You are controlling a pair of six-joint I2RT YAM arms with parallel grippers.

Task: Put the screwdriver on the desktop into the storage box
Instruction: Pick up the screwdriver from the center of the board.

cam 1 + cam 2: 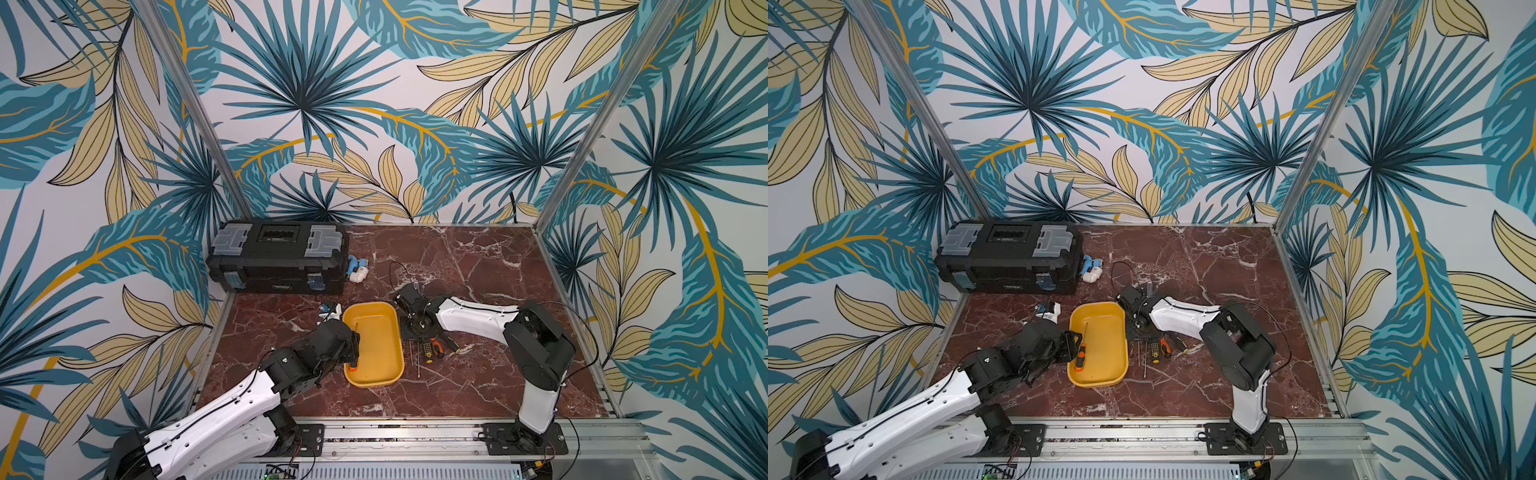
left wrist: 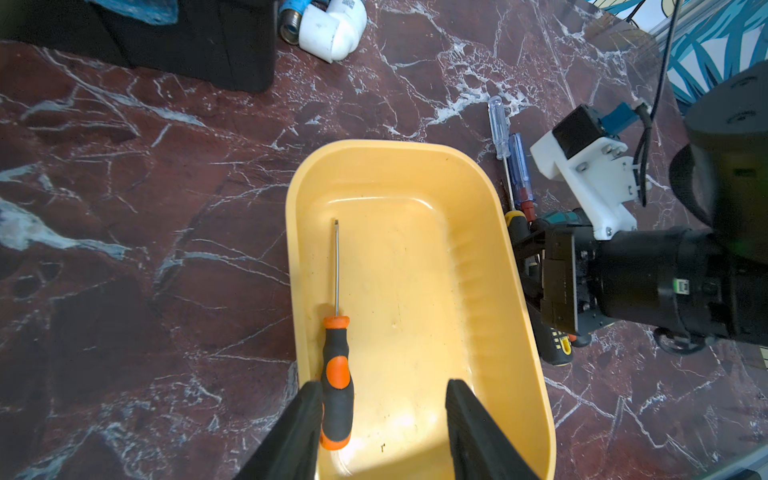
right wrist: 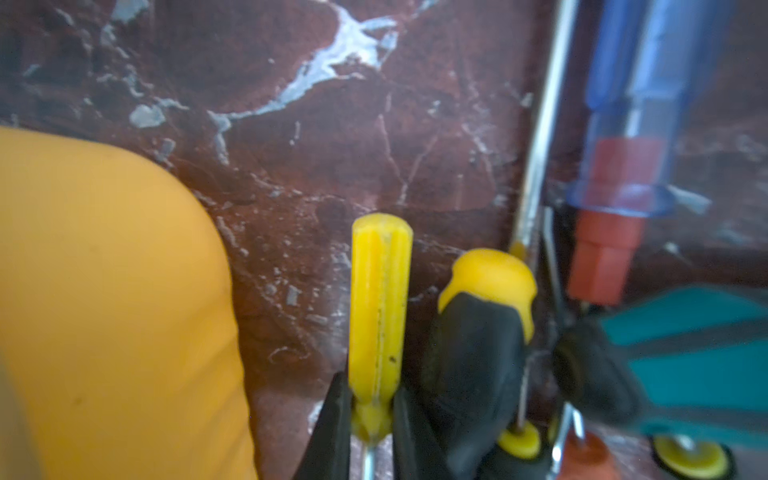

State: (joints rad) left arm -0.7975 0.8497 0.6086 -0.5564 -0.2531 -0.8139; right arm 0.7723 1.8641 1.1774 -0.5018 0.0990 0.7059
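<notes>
An orange-and-black screwdriver (image 2: 337,374) lies inside the yellow storage box (image 2: 415,291) along one long wall, also showing in a top view (image 1: 1080,355). My left gripper (image 2: 384,419) hangs open over that end of the box, one finger (image 2: 307,415) right beside the handle. Just right of the box (image 1: 378,345), several more screwdrivers (image 1: 432,350) lie on the marbled desktop (image 1: 478,257). My right gripper (image 3: 372,415) points down among them and is shut on the neck of a yellow-handled screwdriver (image 3: 380,291), which rests on the desktop.
A black toolbox (image 1: 278,257) stands at the back left with white pipe fittings (image 1: 357,270) beside it. Blue and clear-handled screwdrivers (image 2: 513,158) lie past the right gripper, and a teal-and-black handle (image 3: 685,365) crowds its side. Metal frame rails edge the table.
</notes>
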